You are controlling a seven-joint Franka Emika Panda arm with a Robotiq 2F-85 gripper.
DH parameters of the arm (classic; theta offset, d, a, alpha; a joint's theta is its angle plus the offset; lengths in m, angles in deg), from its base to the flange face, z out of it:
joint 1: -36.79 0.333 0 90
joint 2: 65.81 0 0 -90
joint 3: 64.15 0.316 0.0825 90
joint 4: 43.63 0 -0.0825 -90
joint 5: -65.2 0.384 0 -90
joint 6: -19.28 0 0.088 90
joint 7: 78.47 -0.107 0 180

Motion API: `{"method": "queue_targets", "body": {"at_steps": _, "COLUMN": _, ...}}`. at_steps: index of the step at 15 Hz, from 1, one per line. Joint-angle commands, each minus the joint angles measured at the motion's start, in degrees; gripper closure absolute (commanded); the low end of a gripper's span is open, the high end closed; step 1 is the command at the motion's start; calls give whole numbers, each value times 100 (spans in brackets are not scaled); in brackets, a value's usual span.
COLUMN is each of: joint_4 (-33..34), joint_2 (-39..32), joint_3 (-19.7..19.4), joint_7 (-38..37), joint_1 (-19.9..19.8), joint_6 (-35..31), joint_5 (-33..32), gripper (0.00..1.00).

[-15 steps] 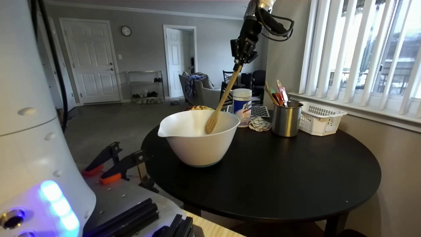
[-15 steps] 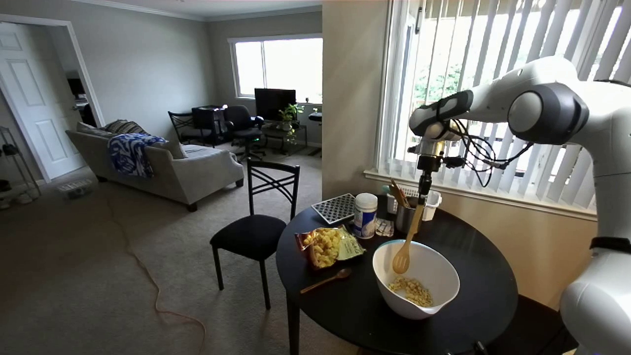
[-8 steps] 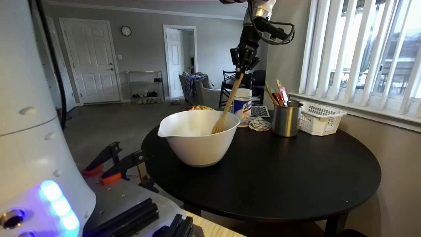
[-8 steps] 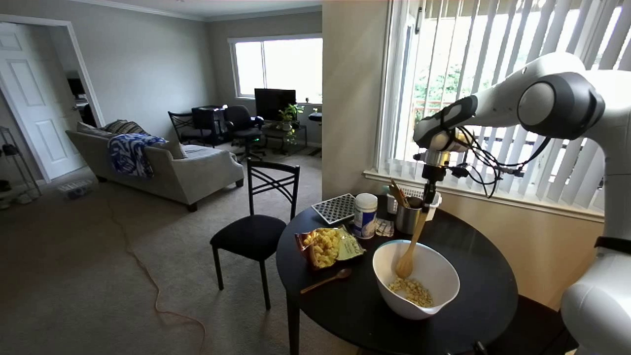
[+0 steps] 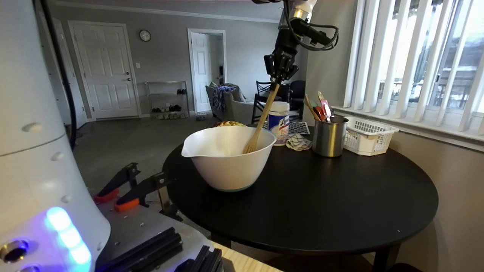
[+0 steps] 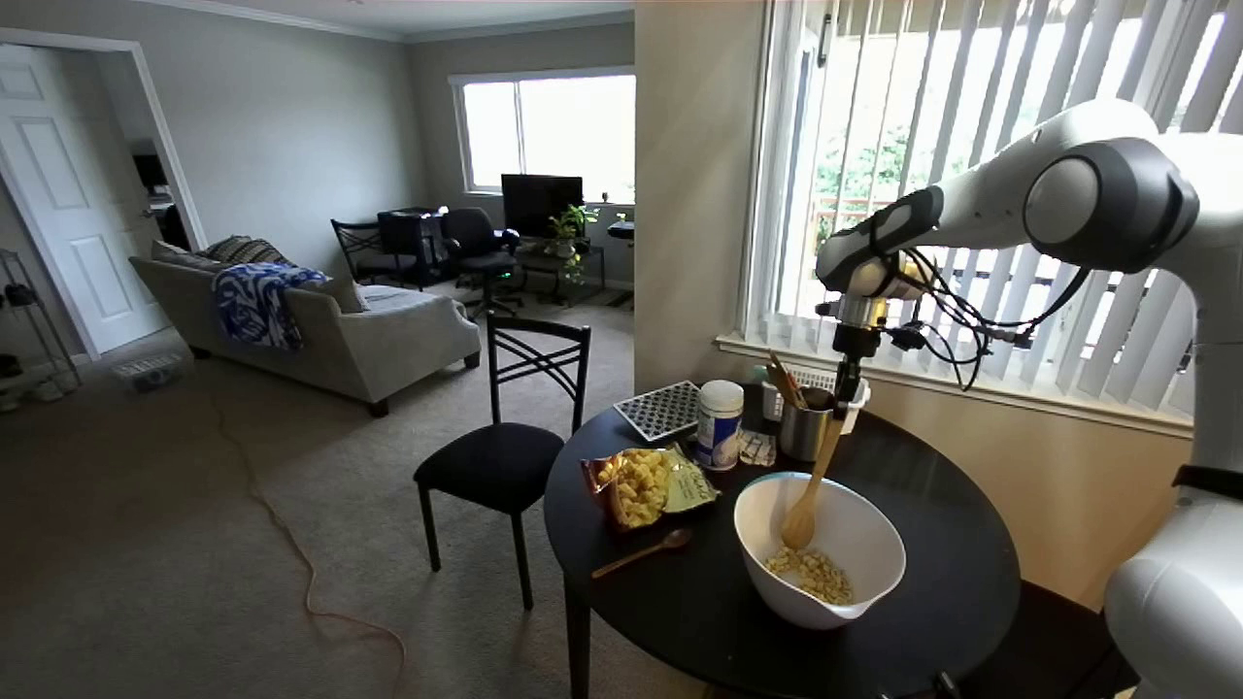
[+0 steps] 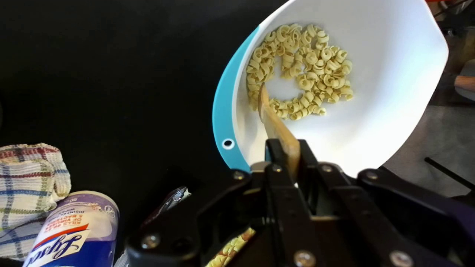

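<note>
My gripper (image 5: 275,84) is shut on the handle of a slotted wooden spoon (image 5: 264,113), as the wrist view also shows between the fingers (image 7: 289,150). The spoon hangs tilted with its head inside a white mixing bowl (image 5: 228,170). The bowl has a teal handle strip (image 7: 223,107) in the wrist view. Curled pasta (image 7: 319,70) lies in the bowl's bottom and also shows in an exterior view (image 6: 816,578). The spoon's tip is at the pasta's edge by the bowl's wall; I cannot tell whether it touches. The gripper is above the bowl's rim.
On the round black table (image 5: 340,200) stand a wipes canister (image 5: 279,122), a folded cloth (image 5: 298,142), a steel utensil pot (image 5: 329,138) and a white basket (image 5: 368,139). An open snack bag (image 6: 641,485) and a wooden spoon (image 6: 643,553) lie beside the bowl. A chair (image 6: 500,461) stands near.
Over the last second my gripper has moved down, lowering the spoon's head deeper into the bowl, toward the pasta and the bowl's side. In the last half second it has barely moved.
</note>
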Motion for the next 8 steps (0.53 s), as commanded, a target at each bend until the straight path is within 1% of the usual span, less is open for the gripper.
{"method": "queue_targets", "body": {"at_steps": 1, "joint_4": 15, "joint_2": -2, "joint_3": -72, "joint_7": 18, "joint_1": 61, "joint_6": 19, "joint_5": 28, "gripper": 88}}
{"method": "queue_targets", "body": {"at_steps": 2, "joint_4": -155, "joint_2": 28, "joint_3": -53, "joint_7": 21, "joint_1": 74, "joint_6": -171, "joint_5": 71, "gripper": 93}}
{"method": "queue_targets", "body": {"at_steps": 4, "joint_4": -339, "joint_2": 119, "joint_3": -33, "joint_7": 0, "joint_1": 101, "joint_6": -380, "joint_5": 118, "gripper": 93}}
{"method": "queue_targets", "body": {"at_steps": 8, "joint_4": -514, "joint_2": 245, "joint_3": -90, "joint_7": -84, "joint_1": 246, "joint_6": -770, "joint_5": -157, "gripper": 93}}
